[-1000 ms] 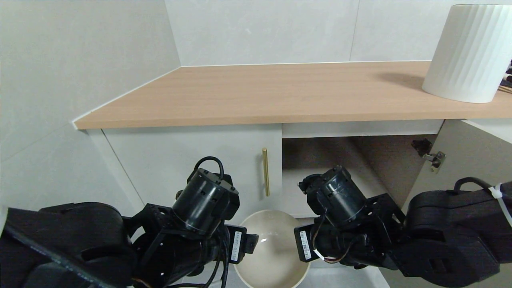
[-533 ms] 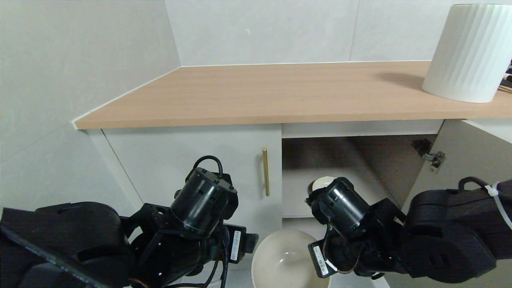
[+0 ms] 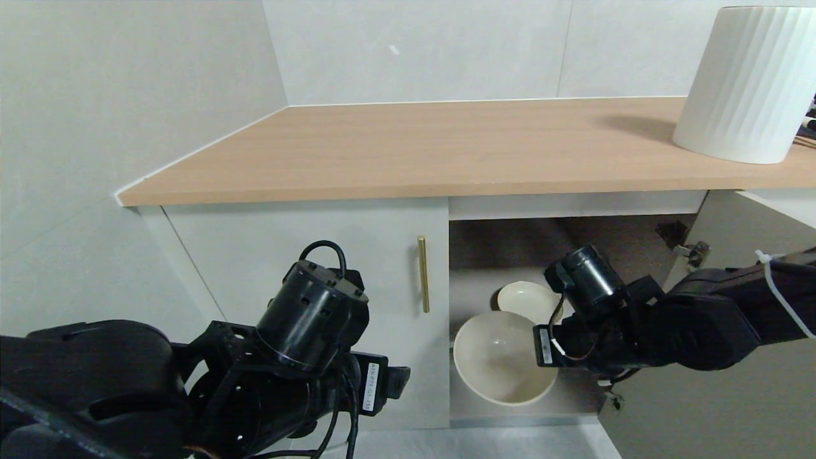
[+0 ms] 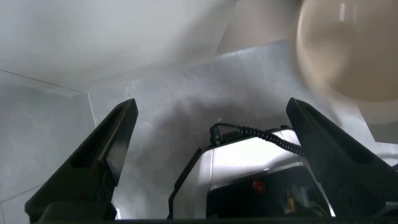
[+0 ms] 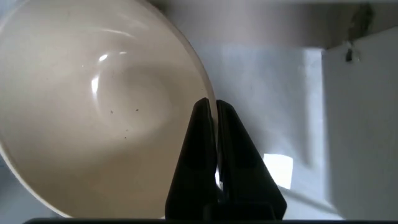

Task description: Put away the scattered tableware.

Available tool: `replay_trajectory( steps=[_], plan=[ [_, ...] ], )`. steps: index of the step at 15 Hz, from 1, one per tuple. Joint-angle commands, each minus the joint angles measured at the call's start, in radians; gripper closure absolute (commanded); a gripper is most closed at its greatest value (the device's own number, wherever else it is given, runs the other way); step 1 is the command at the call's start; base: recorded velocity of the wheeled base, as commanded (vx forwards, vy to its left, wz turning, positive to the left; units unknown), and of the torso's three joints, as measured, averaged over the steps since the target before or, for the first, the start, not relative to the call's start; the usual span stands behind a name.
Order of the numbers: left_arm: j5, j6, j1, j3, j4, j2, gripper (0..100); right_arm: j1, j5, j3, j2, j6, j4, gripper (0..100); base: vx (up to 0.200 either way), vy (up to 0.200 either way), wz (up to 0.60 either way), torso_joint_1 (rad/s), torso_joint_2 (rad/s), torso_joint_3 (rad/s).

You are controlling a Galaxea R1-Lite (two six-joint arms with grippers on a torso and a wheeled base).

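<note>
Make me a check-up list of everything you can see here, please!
Surface: wooden countertop, holding one container.
Job's things: large bowl tilted at the open cupboard, gripped by its rim; small bowl inside, behind it.
Clutter: white ribbed container on the countertop's right end.
Grippers: right claw shut on the large bowl's rim; left claw open, holding nothing.
Cables: black loop on the left wrist.
Surroundings: left cupboard door shut, gold handle; right door swung open; pale tiled walls.
</note>
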Motion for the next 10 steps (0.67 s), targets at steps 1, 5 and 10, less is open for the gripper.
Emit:
replay_trajectory(
  steps=[1, 5, 10],
  plan=[
    [0.000, -0.001, 0.000, 0.002, 0.000, -0.001, 0, -0.068, -0.003, 0.000, 0.073, 0.052, -0.102, 100, 0.000, 0.000, 0.00, 0.000, 0.00, 0.000],
    [0.000, -0.001, 0.000, 0.002, 0.000, -0.004, 0, -0.140, -0.046, -0.025, 0.133, 0.103, -0.238, 100, 0.000, 0.000, 0.00, 0.000, 0.00, 0.000],
    [0.000, -0.001, 0.000, 0.002, 0.000, -0.004, 0, -0.183, -0.069, -0.076, 0.211, 0.163, -0.336, 100, 0.000, 0.000, 0.00, 0.000, 0.00, 0.000]
  ],
)
